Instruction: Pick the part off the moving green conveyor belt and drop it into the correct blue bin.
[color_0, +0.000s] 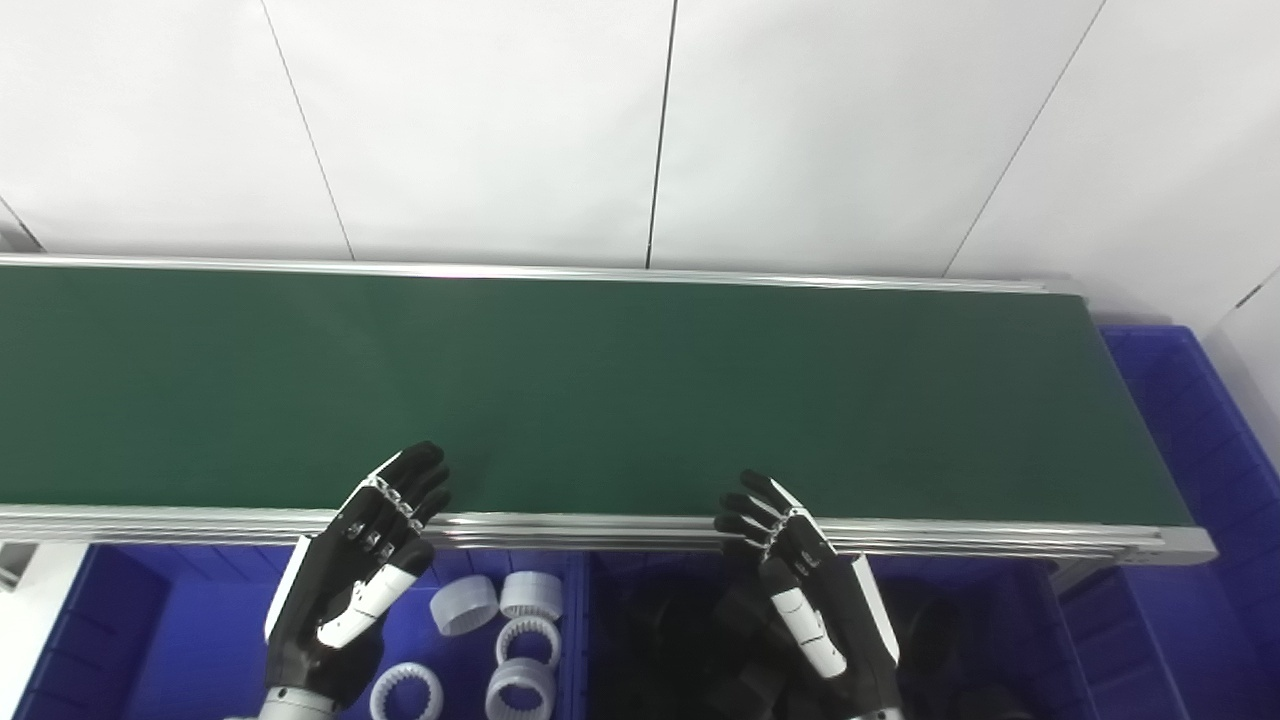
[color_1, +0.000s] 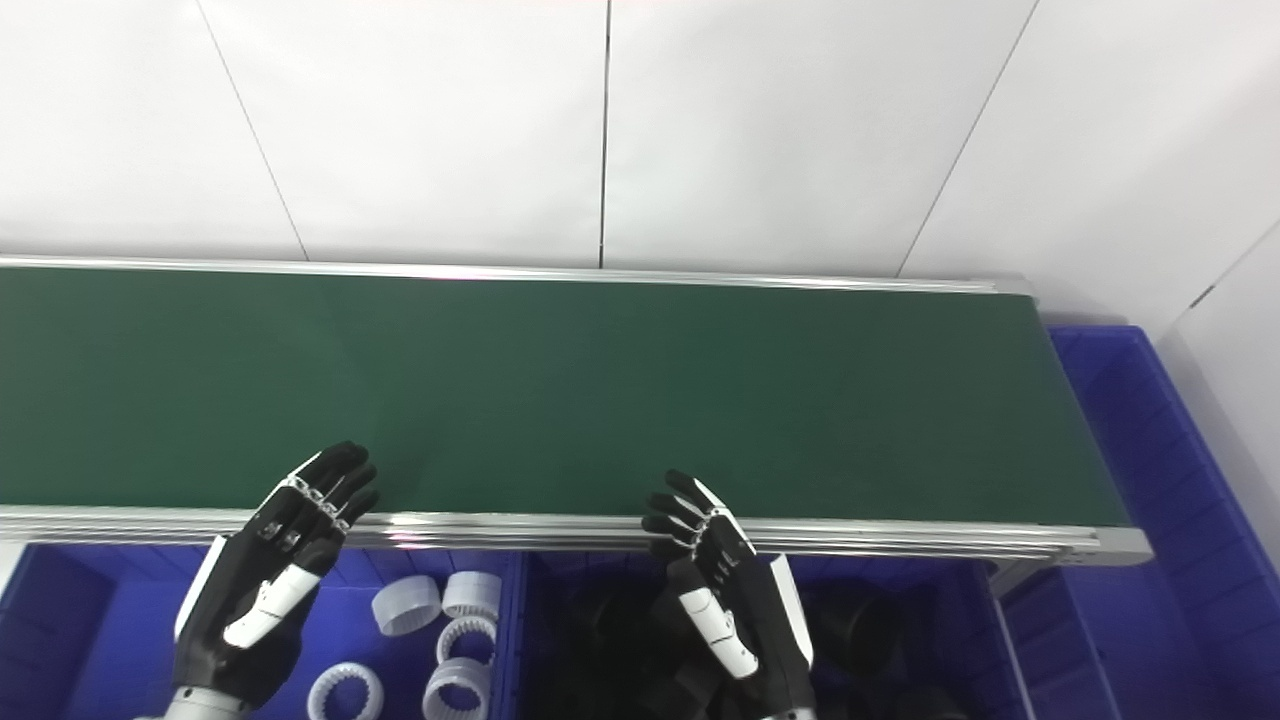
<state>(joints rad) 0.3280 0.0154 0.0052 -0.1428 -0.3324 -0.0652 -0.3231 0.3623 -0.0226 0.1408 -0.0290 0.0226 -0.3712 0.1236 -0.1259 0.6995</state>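
Observation:
The green conveyor belt runs left to right across the view and carries no part that I can see. My left hand is open and empty, fingertips reaching over the belt's near rail. My right hand is open and empty, hovering at the near rail above the bin of black parts. The left blue bin holds several white ring-shaped parts. The middle blue bin holds black parts.
A third blue bin stands at the belt's right end. The belt's silver near rail lies between my hands and the belt. A white wall rises behind the belt.

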